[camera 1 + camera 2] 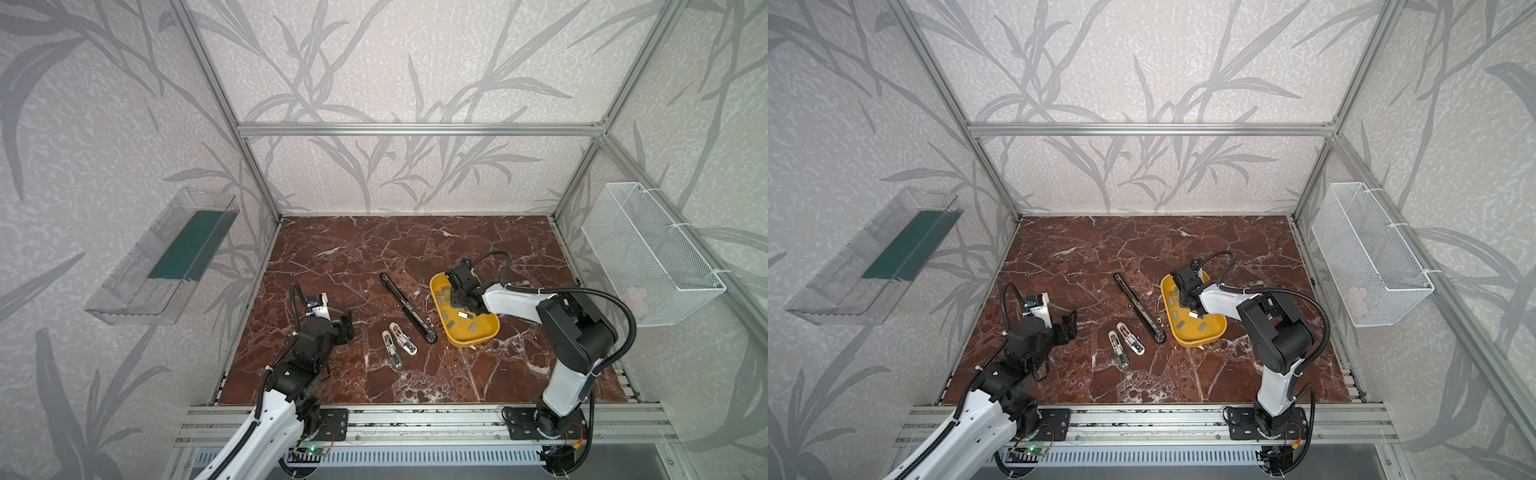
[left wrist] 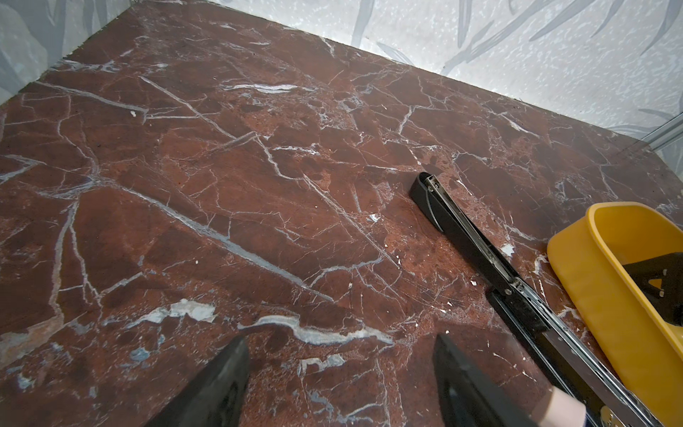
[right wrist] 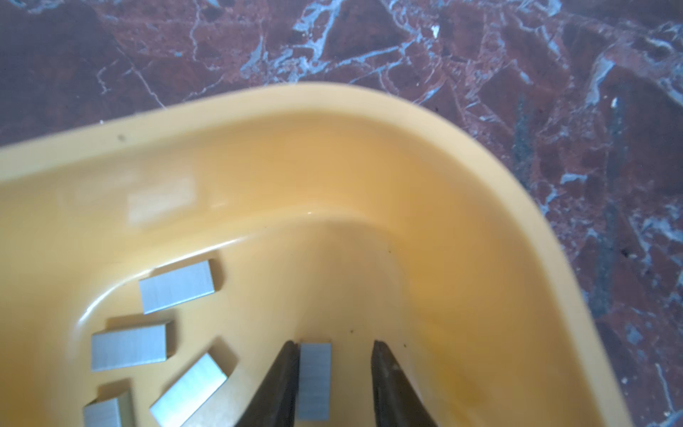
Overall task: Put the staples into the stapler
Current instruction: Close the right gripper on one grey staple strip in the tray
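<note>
Several grey staples lie in a yellow tray [image 1: 471, 340] right of centre. My right gripper [image 3: 334, 345] reaches down into that tray. Its jaws stand open around one staple strip [image 3: 314, 380]; one finger touches the strip's side and a gap remains at the other. More strips [image 3: 176, 286] lie loose beside it. A long black stapler [image 1: 407, 307], opened flat, lies left of the tray. Two small white mini staplers [image 1: 392, 349] lie open near its front end. My left gripper [image 1: 347, 328] hovers open over bare marble, left of the mini staplers, holding nothing.
A clear plastic bin [image 1: 162, 257] hangs on the left wall and a white wire basket [image 1: 648, 253] on the right wall. Aluminium frame posts stand at the table's corners. The tray's wall [image 2: 591, 277] rises close to the black stapler [image 2: 462, 229].
</note>
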### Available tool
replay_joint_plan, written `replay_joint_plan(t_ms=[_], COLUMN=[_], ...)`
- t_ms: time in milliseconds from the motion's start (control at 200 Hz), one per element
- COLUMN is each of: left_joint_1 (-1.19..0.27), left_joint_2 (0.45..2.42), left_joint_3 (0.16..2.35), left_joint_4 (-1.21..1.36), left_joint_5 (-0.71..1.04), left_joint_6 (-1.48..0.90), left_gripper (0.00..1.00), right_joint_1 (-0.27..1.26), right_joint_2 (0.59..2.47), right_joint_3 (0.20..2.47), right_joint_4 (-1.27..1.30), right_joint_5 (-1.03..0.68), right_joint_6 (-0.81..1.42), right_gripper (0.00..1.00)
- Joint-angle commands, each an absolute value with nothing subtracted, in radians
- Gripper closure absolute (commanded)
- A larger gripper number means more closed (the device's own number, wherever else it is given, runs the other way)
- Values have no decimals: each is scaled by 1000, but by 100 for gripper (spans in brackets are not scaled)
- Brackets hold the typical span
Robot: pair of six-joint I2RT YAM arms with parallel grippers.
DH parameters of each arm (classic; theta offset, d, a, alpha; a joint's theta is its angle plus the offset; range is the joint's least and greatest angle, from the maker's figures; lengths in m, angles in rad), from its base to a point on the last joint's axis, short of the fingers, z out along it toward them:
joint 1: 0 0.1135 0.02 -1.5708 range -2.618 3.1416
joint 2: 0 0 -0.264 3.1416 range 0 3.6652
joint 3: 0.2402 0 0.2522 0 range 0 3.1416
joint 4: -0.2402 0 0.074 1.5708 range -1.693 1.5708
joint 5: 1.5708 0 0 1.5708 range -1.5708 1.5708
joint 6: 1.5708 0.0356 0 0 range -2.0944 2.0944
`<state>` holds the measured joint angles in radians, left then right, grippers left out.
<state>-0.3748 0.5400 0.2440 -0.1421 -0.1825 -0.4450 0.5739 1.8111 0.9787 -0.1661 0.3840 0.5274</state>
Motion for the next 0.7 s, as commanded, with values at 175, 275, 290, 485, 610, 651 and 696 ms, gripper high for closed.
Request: replay_joint_plan(t_ms=[175, 275, 290, 485, 610, 651, 696], left_joint_1=[-373, -372, -373, -373, -372, -373, -373], left_joint_2=[532, 532, 532, 532, 532, 532, 532], left_joint_3=[253, 252, 252, 251, 251, 251, 251], left_joint_4=[-131, -129, -129, -130, -129, -129, -130], left_joint_5=[-187, -188, -188, -187, -186, -186, -186], left_joint_6=[-447, -447, -447, -448, -446, -447, -447], left_gripper=[22, 22, 22, 22, 22, 22, 22], right_joint_1=[569, 569, 569, 570, 570, 569, 569], right_joint_2=[1836, 1838, 1837, 1842, 1855, 1858, 1860], right_joint_3=[1001, 998, 998, 983, 984, 985, 983], right_joint_4=[-219, -218, -216, -204, -199, -197, -192], right_joint_5=[360, 354, 352, 346, 342, 340, 335], right_joint_6=[532, 540, 542, 549, 555, 558, 561], right_gripper=[72, 73, 73, 73, 74, 74, 75])
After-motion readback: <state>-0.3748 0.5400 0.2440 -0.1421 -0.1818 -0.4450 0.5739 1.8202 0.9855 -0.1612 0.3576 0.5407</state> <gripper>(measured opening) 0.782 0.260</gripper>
